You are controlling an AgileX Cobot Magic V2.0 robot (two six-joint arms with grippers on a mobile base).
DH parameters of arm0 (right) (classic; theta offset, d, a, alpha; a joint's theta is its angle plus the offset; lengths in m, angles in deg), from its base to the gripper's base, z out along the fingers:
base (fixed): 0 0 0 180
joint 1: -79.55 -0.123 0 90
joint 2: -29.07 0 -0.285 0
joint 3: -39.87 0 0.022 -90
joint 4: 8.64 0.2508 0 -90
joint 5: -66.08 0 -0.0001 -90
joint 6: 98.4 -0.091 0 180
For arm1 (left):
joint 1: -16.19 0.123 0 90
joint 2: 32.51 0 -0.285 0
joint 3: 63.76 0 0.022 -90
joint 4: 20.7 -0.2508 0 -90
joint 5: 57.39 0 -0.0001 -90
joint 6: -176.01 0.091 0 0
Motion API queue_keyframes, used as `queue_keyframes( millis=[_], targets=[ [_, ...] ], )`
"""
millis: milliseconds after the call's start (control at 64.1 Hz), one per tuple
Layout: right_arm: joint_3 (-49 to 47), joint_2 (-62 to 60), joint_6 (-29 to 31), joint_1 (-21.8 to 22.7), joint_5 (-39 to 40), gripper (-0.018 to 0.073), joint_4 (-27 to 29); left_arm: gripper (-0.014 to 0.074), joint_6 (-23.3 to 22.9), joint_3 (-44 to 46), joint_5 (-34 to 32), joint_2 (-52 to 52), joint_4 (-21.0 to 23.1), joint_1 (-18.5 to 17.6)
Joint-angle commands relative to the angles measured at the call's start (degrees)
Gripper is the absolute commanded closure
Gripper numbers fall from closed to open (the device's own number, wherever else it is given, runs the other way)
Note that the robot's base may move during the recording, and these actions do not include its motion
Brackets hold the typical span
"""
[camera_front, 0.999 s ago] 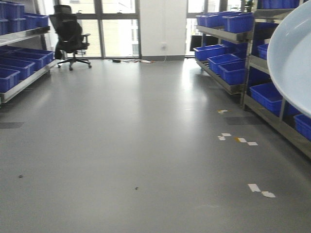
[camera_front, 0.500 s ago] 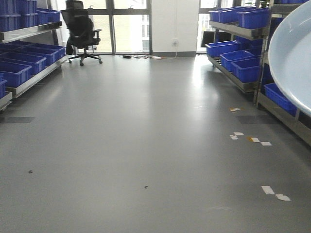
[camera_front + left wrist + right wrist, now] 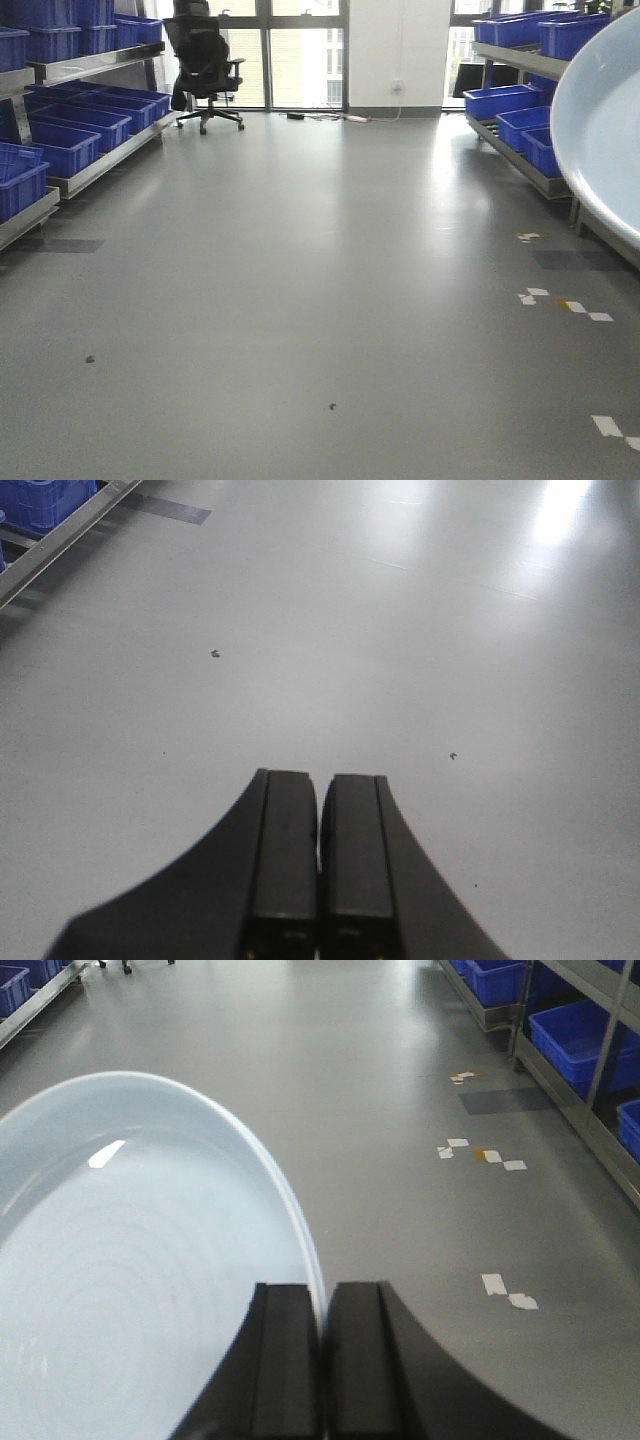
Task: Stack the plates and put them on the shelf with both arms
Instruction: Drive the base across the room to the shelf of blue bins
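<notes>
A: Where is the glossy pale bluish-white round plate (image 3: 130,1260)?
B: Held tilted above the grey floor (image 3: 400,1110), its rim pinched between the closed fingers of the right hand (image 3: 323,1295)
A: And the left hand (image 3: 320,780)?
B: Fingers pressed flat against each other, over the same floor

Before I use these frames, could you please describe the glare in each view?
Exterior front view: the windows are blown out and throw a sheen on the floor; the plate is cropped at the right edge. Left wrist view: a glare patch at top right, the shut left pincer near-black. Right wrist view: a highlight on the plate, the right pincer dark, gripping its rim.
</notes>
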Motion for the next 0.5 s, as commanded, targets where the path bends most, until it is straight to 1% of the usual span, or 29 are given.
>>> queue_keyframes(
  millis=[0, 484],
  targets=[
    [-1.8, 0.6, 0.1, 0.4, 5.3, 0.0511, -0.5, 0.0513, -0.7, 1.8, -4.4, -0.7, 0.1, 0.0],
    [-1.8, 0.6, 0.1, 0.4, 5.3, 0.0511, -0.5, 0.0513, -0.7, 1.8, -4.4, -0.7, 0.1, 0.0]
  ],
)
